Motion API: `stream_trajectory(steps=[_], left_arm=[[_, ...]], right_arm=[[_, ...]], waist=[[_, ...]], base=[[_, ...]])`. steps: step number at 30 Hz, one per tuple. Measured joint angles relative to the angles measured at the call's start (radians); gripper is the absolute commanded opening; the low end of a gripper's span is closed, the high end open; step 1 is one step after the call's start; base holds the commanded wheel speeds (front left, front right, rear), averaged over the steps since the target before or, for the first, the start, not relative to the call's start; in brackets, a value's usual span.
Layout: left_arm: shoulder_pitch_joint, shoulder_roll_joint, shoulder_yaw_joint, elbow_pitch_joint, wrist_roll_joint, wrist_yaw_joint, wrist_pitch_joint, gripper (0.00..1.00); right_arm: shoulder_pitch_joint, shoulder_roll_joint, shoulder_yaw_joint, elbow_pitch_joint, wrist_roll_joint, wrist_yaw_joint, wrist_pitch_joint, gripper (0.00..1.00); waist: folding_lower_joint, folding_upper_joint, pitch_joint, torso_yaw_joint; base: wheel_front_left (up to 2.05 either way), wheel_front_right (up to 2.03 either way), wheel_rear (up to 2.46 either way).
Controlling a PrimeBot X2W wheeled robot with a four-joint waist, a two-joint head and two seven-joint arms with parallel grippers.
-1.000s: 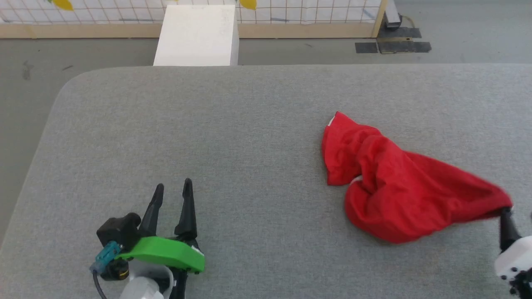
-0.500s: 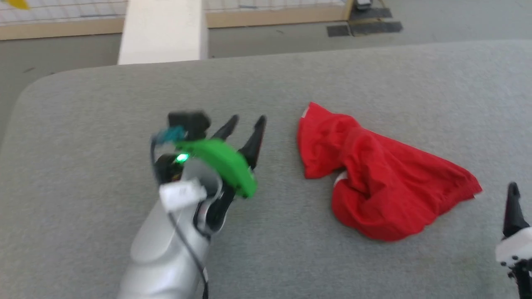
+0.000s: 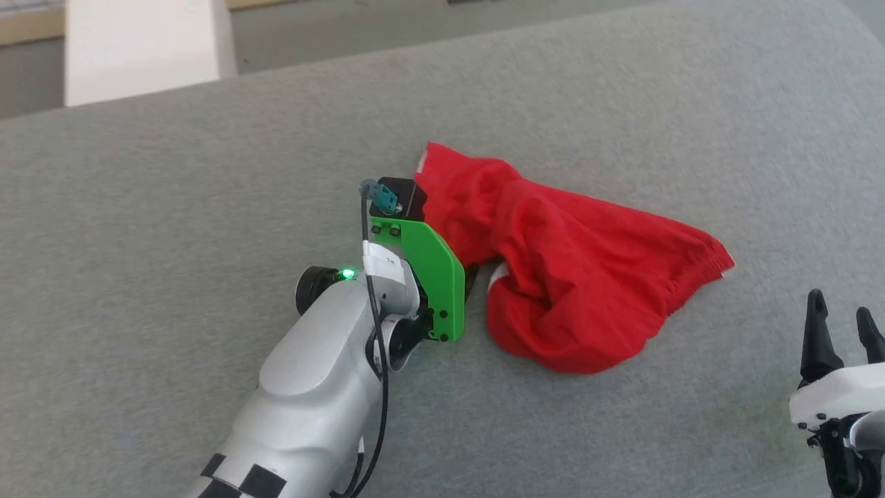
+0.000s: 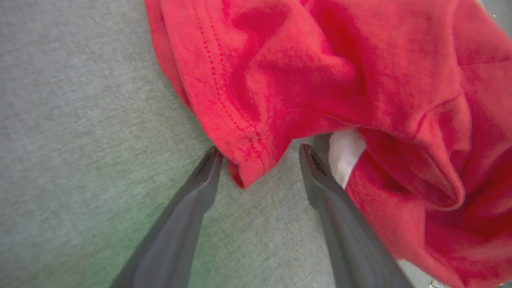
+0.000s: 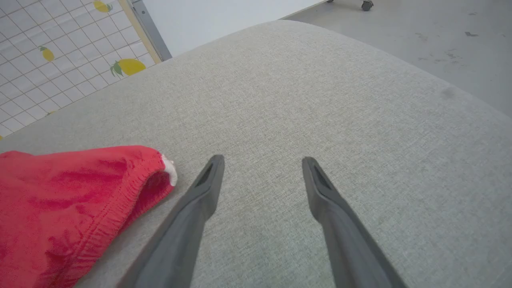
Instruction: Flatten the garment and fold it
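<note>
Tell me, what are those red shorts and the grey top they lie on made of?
The red shorts look like soft, matte knit cloth, perhaps cotton: loose crumpled folds, stitched hems, a gathered elastic edge. The grey top looks like matte, flecked upholstery fabric with a fine weave; its rounded corner hints at padding underneath, unseen.
</note>
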Motion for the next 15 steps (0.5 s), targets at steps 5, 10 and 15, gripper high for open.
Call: stream_trajectory(steps=[5,10,15], left_arm=[[0.0,0.0,0.01,-0.018,-0.012,-0.02,-0.076,0.0],[0.0,0.0,0.02,-0.062,-0.051,-0.032,-0.127,0.0],[0.0,0.008,0.067,-0.134,-0.069,-0.027,-0.184,0.0]], right_arm=[[0.0,0.0,-0.021,0.027,-0.001,0.0,-0.02,1.0],[0.0,0.0,-0.03,0.035,-0.014,0.0,-0.022,1.0],[0.001,0.0,-0.024,0.032,-0.031,0.0,-0.007,1.0]], waist=[[0.0,0.0,0.032,-0.022],[0.0,0.0,0.032,0.001],[0.0,0.0,0.016,0.053]], base=[[0.0,0.0,0.0],[0.0,0.0,0.0],[0.0,0.0,0.0]])
